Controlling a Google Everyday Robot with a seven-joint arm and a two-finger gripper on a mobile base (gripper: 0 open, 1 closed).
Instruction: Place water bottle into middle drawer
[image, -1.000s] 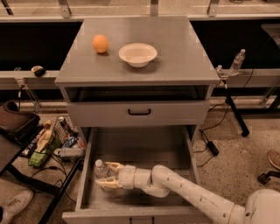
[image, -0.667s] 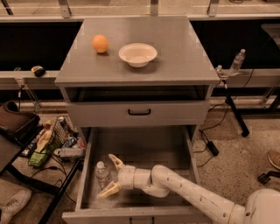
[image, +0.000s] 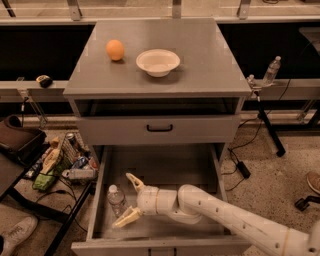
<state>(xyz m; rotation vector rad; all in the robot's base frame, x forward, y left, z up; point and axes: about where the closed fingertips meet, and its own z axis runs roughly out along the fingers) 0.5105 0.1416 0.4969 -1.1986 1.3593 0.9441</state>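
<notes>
The water bottle (image: 117, 200), clear with a white cap, stands upright on the floor of the open middle drawer (image: 165, 170), near its left wall. My gripper (image: 129, 199) is inside the drawer just right of the bottle. Its two cream fingers (image: 133, 182) are spread wide apart, one above and one below, and neither holds the bottle. The white arm runs from the gripper to the lower right.
A shut drawer front with a black handle (image: 159, 128) sits above. On the cabinet top are an orange (image: 115, 50) and a white bowl (image: 158, 62). A small clear bottle (image: 271, 71) stands far right. Clutter (image: 65, 160) lies on the floor at left.
The gripper was open beside the bottle a second ago. It has since opened its fingers a little wider and risen slightly, leaving the bottle standing in the drawer.
</notes>
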